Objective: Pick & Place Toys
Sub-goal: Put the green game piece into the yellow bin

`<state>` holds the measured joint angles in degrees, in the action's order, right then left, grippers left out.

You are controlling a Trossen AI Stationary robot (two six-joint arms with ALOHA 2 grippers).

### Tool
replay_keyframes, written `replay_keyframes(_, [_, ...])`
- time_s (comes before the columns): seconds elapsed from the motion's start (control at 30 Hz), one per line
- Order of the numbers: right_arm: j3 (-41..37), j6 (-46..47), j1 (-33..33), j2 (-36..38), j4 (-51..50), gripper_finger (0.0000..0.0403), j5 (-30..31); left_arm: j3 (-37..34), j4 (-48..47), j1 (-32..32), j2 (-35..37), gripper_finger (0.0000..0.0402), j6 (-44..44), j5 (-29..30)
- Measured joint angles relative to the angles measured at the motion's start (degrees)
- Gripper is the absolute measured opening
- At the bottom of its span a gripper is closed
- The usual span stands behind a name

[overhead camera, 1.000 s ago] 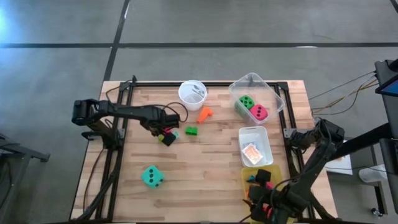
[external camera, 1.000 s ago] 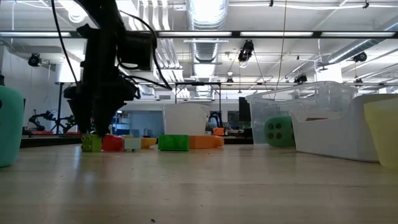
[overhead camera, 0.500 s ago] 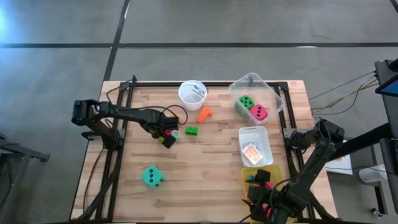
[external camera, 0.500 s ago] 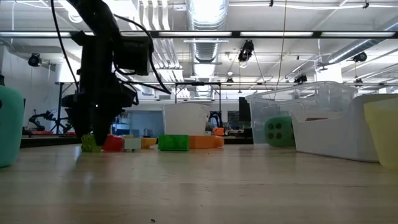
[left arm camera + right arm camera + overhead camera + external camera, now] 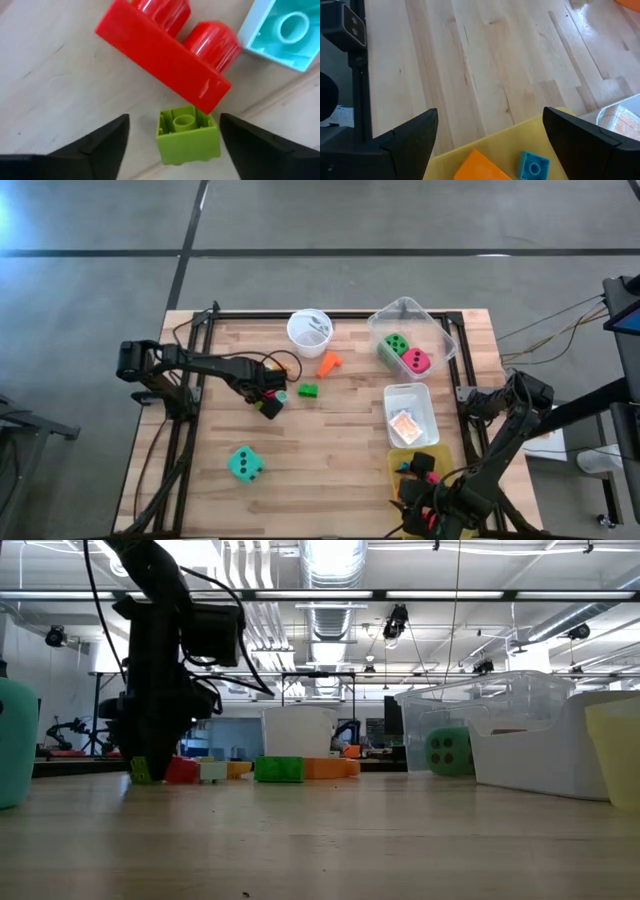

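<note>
Straddling a small lime block (image 5: 187,133), the left gripper (image 5: 172,145) has its fingers (image 5: 102,145) spread wide, the block between them, nearer the far finger and touching neither. A red block (image 5: 165,55) lies just ahead, a teal one (image 5: 280,30) beyond. Hard, light, glossy plastic probably slips, so pinching its flat side walls looks best. The right gripper (image 5: 487,145) hangs spread wide over the yellow bin (image 5: 540,135).

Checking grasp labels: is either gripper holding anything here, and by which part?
Nothing is held. The left gripper is open around the lime-green block, not touching it; the right gripper is open over the yellow bin.
</note>
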<state>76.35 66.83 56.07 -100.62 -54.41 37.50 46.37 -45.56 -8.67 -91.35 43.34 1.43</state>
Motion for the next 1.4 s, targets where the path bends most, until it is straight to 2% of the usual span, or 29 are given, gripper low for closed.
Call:
replay_keyframes(0.33, [-0.32,0.00,0.00,0.00,0.22,0.0354,0.00,0.13,2.72,0.00,0.00,0.0146,0.56,-1.27])
replay_keyframes(0.4, [-0.39,0.00,0.00,0.00,0.32,0.0354,0.00,0.17,2.71,0.00,0.00,0.0135,0.56,-1.85])
replay_keyframes(0.7, [-0.41,-0.02,0.00,0.00,0.57,0.0354,0.00,0.20,2.59,0.11,0.02,0.0142,0.44,-3.92])
replay_keyframes(0.93, [-0.41,-0.04,0.00,0.00,0.65,0.0354,0.00,0.20,2.65,0.11,0.00,0.0254,-0.04,-5.41])
replay_keyframes(1.1, [-0.41,-0.07,0.00,0.00,0.68,0.0354,0.00,0.20,2.65,0.16,0.02,0.0302,-1.25,-5.59])
replay_keyframes(1.27, [-0.41,-0.87,0.00,0.00,0.82,0.0354,0.00,0.17,2.47,0.83,0.00,0.0309,-1.41,-5.59])
replay_keyframes(1.4, [-0.41,-1.07,0.00,0.00,0.90,0.0354,0.00,0.15,2.44,1.40,0.00,0.0287,-1.56,-5.59])
